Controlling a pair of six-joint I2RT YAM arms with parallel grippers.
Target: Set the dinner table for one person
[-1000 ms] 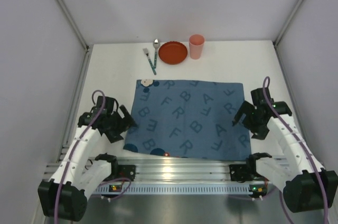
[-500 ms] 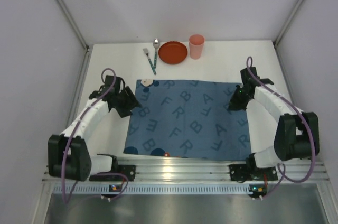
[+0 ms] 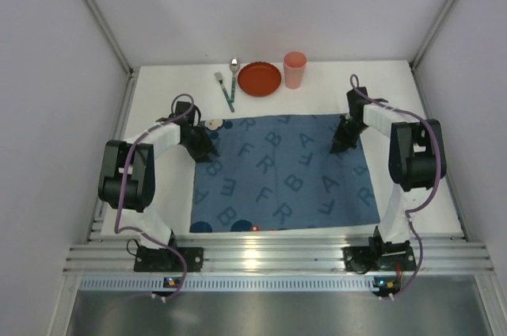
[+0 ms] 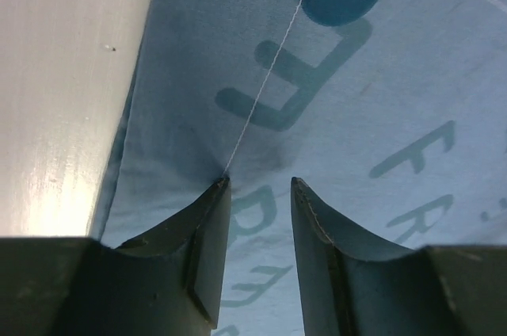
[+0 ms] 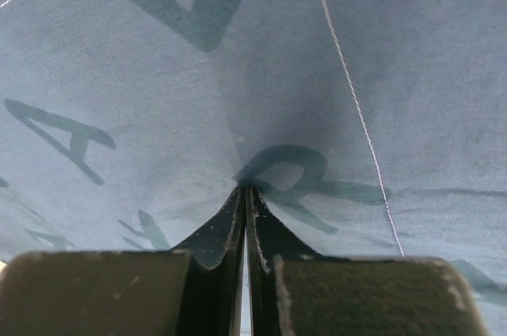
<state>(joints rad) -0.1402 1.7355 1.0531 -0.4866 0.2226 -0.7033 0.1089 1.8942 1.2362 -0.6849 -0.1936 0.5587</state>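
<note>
A blue letter-printed mat (image 3: 281,173) lies on the white dinner table (image 3: 412,98). My left gripper (image 3: 204,146) is down on its far left part. In the left wrist view the left gripper (image 4: 260,183) is open, both tips pressing on the mat (image 4: 356,74) with flat cloth showing in the gap. My right gripper (image 3: 342,143) is at the mat's far right part. In the right wrist view the right gripper (image 5: 245,188) is shut, pinching the mat (image 5: 158,74), which puckers around the tips.
At the table's far edge stand an orange plate (image 3: 260,78) and a pink cup (image 3: 295,69). A fork (image 3: 224,90) and a spoon (image 3: 233,71) lie left of the plate. Grey walls close in the table on three sides.
Both arms reached forward from the mat's near sides to its far corners. The right gripper went from open to shut and the left jaws narrowed. The mat slid slightly away and skewed.
</note>
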